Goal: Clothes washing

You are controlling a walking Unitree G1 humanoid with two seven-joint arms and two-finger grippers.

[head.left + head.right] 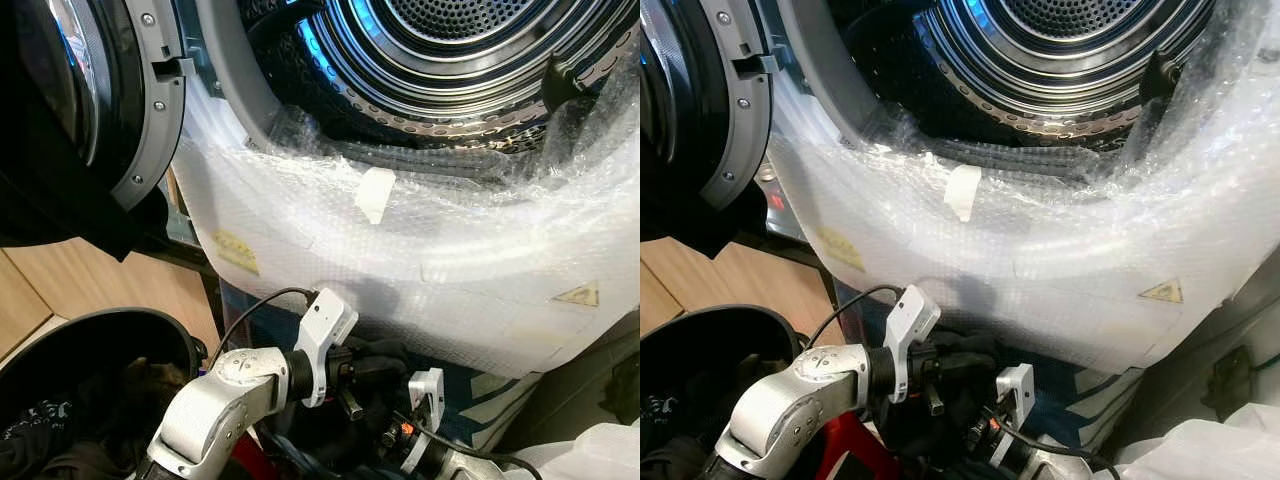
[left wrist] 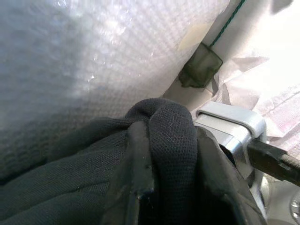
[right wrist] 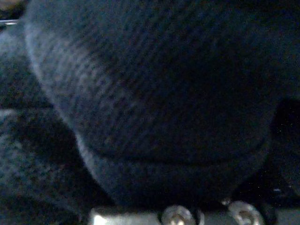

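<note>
Jaws of the left gripper (image 2: 161,154) are pressed onto a fold of the dark garment (image 2: 70,187): in the left wrist view the black knit bulges up between the two black fingers (image 2: 136,178). Whether the right gripper (image 1: 400,440) is spread or closed I cannot tell; its wrist view is close against dark fabric (image 3: 154,93) and too dim to read.

From the head views the garment (image 1: 380,365) sits low, bunched between the two wrists, below the bubble wrap (image 1: 450,260) that covers the washing machine's front, and well under the drum (image 1: 450,60) mouth. The door (image 1: 80,110) stands swung open on the robot's left, and a black basket (image 1: 100,335) with more dark laundry is at lower left.

The step looks like lifting this piece into the drum. To do it well, the bundle should rise clear of the wrapped lip before going forward, so trailing cloth does not snag on the plastic or the grey door seal (image 1: 225,70). Keeping both arms close would stop it sagging.

Crumpled as it is, the garment has no clear long axis; the pinched fold points toward the machine front.
</note>
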